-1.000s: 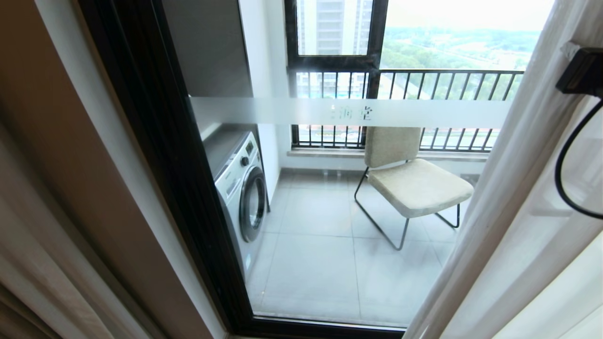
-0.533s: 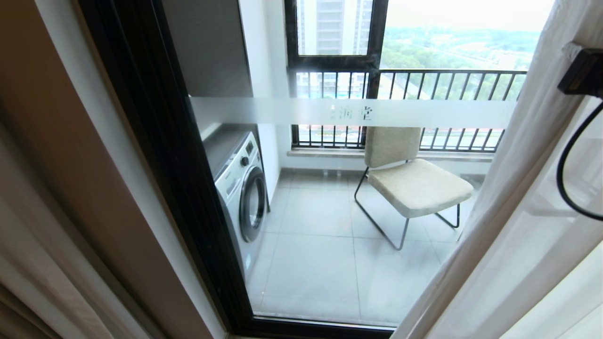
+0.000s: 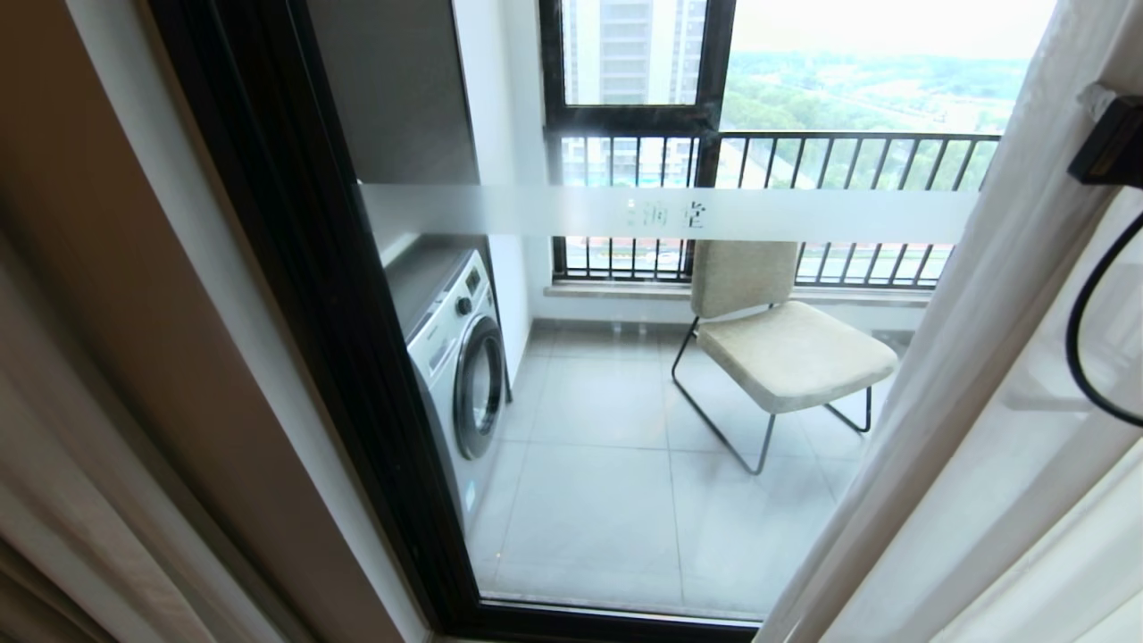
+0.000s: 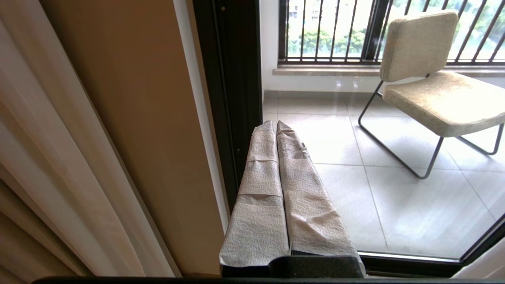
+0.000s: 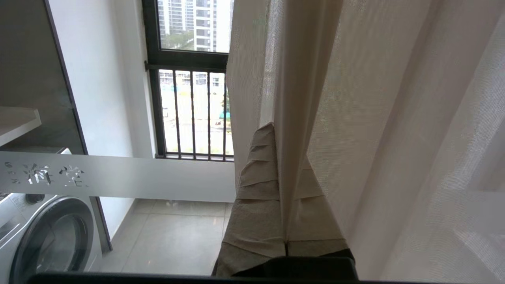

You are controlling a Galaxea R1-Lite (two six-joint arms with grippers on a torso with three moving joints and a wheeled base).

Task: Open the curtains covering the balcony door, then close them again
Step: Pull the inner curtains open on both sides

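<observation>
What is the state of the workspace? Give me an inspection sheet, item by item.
Surface: grey tiled balcony floor behind the glass.
Job's things: white sheer curtain gathered on the right, beige drape on the left; balcony door glass mostly uncovered.
Clutter: chair and washing machine on the balcony.
Grippers: right gripper shut on a fold of the sheer; left gripper shut, holding nothing, near the door frame.
Cables: black cable looping at the right arm.
Surroundings: barred railing, buildings and trees beyond.
</observation>
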